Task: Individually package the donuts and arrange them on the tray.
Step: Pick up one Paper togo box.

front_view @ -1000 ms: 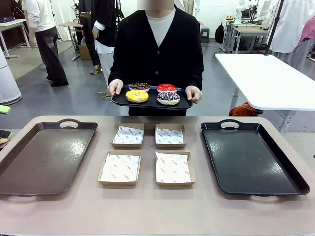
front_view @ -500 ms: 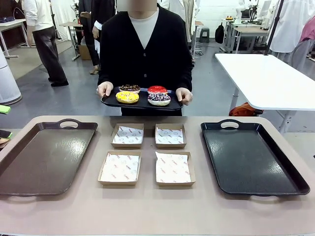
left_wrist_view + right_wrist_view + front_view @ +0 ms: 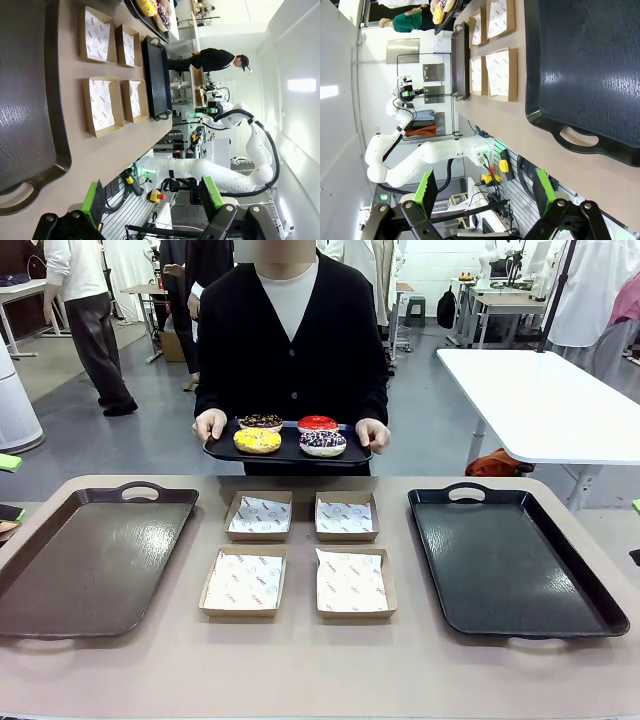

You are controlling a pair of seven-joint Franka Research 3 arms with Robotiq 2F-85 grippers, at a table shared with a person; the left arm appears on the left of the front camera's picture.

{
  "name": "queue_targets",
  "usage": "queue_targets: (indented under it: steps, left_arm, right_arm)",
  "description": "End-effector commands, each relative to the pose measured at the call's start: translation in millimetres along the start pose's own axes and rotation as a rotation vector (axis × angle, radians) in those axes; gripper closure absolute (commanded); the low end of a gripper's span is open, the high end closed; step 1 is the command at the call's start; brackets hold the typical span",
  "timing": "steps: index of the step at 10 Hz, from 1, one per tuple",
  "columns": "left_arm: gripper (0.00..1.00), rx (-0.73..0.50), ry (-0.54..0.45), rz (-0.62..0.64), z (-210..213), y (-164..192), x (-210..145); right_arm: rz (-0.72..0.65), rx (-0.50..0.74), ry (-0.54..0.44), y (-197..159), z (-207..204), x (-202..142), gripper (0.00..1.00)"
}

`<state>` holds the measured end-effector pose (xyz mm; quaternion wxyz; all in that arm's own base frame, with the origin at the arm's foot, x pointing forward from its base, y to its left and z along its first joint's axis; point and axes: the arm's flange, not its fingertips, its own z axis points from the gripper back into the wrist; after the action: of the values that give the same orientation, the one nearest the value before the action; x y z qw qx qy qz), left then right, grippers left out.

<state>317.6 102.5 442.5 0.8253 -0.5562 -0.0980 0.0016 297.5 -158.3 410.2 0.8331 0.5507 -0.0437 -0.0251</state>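
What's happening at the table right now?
A person at the far side holds a small black tray carrying the four donuts, just beyond the table. Four paper-lined boxes sit mid-table between the brown tray and the large black tray; no donut is boxed yet. The left gripper and right gripper are open, holding nothing, on the robot's side.

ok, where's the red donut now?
Front view: red donut sits back right on the small tray the person holds past the table's far edge, diagonal from the yellow donut.
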Motion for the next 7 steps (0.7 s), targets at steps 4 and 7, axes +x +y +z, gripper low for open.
queue_targets:
  steps: [4, 7]
  left_arm:
    - [0.0, -0.014, -0.007, -0.004, 1, 0, 0]
    - [0.0, -0.014, -0.007, -0.004, 1, 0, 0]
  right_arm:
    - [0.028, -0.228, -0.022, 84, -15, -6, 0.0]
    - [0.034, -0.436, -0.02, 139, -68, 31, 0.0]
